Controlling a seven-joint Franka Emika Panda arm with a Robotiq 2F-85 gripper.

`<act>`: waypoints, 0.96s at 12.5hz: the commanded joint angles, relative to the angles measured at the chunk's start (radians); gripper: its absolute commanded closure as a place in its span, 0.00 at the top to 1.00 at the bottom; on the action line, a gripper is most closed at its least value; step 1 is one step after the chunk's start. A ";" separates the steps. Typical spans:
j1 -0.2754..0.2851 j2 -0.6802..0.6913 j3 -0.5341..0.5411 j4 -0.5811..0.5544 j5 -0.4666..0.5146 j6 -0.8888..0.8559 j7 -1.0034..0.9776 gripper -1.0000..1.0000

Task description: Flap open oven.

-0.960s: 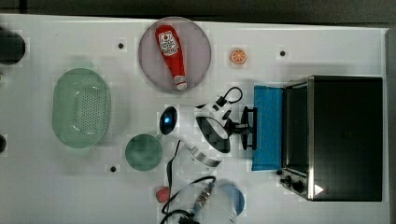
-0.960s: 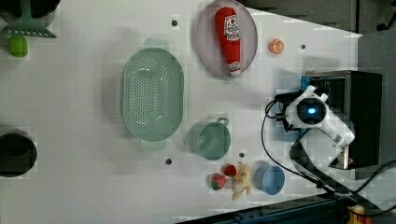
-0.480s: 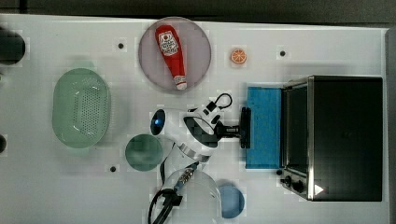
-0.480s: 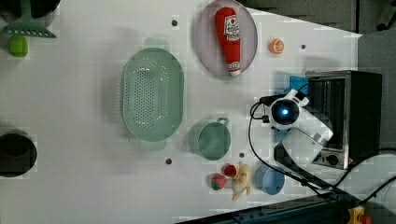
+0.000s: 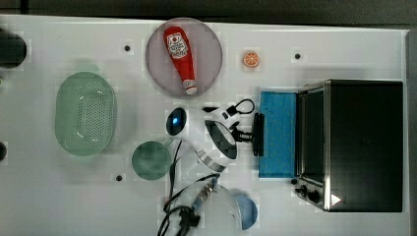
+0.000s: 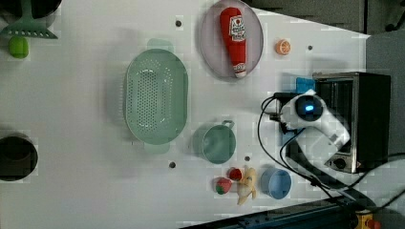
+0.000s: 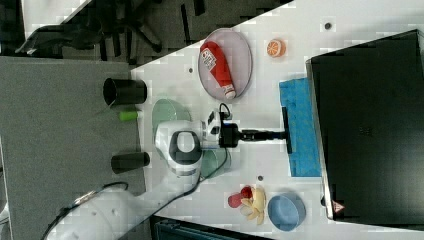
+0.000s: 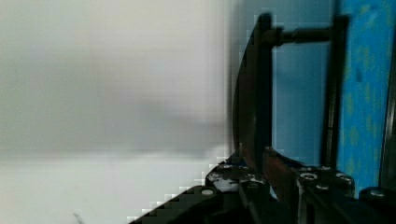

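Gripper (image 5: 252,133) at centre of the top view, fingers pinched on the bar handle (image 5: 257,133) of the oven (image 5: 361,145). The oven sits at the top view's right, near the table (image 5: 344,49) edge. Its door (image 5: 278,132) lies flapped down, blue glass facing up, dark cavity exposed. Bare tabletop above the door; blue bowl (image 5: 247,210) below, teal cup (image 5: 151,160) well to the top view's left.

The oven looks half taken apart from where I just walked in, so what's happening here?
Nothing is broken. The robot's gripper is at the bar handle of the toaster oven, whose blue glass door is folded down, lying about flat in front of the open cavity. The ketchup bottle on its plate, the colander and the cup sit apart from it.
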State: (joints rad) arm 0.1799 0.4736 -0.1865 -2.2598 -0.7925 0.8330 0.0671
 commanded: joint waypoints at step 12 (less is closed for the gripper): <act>-0.023 -0.748 -0.042 0.264 0.696 -0.644 0.059 0.17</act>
State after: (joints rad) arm 0.1564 -0.2952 -0.2236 -1.9971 -0.1190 0.2524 0.0745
